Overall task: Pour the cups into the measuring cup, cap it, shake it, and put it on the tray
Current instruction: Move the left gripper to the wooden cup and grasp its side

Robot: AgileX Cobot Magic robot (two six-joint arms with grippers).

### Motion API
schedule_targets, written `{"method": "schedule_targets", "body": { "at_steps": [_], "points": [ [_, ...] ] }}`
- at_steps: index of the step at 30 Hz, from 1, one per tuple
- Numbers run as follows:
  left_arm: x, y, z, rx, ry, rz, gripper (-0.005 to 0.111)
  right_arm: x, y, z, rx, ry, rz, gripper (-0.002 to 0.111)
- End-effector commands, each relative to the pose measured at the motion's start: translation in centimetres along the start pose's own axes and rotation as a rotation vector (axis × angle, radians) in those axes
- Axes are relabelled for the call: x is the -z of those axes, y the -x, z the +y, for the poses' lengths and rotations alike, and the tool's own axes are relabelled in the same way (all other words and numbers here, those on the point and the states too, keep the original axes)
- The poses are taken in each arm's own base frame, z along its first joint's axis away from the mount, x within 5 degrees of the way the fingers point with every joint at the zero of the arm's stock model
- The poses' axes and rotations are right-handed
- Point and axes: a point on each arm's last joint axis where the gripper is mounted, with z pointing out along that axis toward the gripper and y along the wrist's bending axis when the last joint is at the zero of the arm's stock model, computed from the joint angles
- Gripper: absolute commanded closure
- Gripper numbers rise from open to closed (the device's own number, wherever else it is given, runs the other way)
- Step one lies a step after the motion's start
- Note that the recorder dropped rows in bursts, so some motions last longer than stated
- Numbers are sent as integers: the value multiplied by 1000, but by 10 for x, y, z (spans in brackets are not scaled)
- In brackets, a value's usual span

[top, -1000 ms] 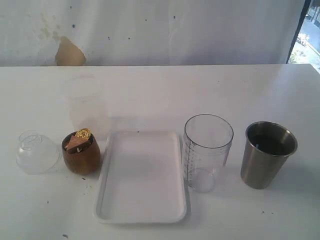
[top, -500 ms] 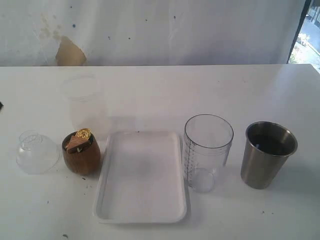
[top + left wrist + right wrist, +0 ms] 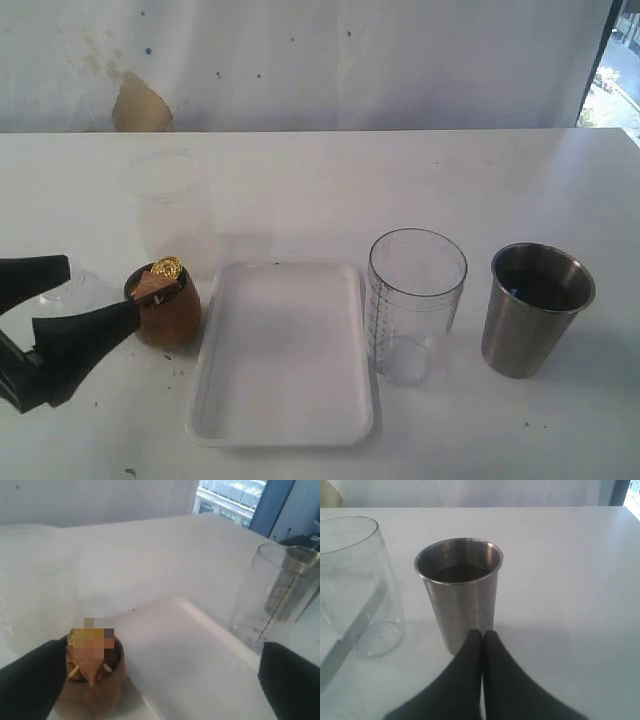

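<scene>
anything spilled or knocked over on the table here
Nothing spilled: the wooden cup, measuring cup and steel tumbler stand upright. Only a brown patch on the back wall looks damaged.

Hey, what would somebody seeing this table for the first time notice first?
Probably the black left gripper, jaws wide open, at the left of the exterior view right beside the brown wooden cup, which has a gold piece on top. Next comes the big white tray in the middle, with a clear measuring cup and a steel tumbler standing to its right.
</scene>
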Motion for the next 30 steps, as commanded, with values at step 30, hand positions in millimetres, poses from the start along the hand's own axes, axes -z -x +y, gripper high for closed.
{"method": "schedule_targets", "body": {
  "at_steps": [30],
  "points": [
    [-63, -59, 49, -70, -37, 72, 2, 0, 0, 0, -1, -2, -14, 108]
  ]
}}
